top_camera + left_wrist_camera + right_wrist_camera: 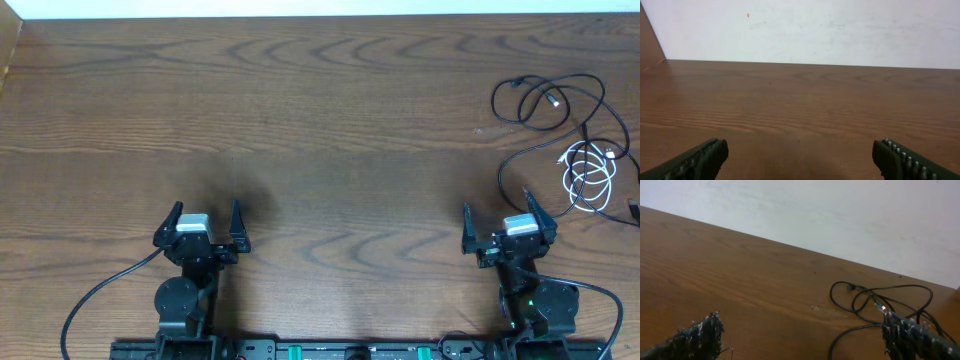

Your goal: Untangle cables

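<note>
No readable text, label or number shows anywhere; the arm bases look too small to tell.

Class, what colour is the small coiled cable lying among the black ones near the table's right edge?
The coiled cable is white; the overhead view shows it best.

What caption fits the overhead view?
Left gripper and right gripper open, empty; tangled cables lie far right on table.
</note>
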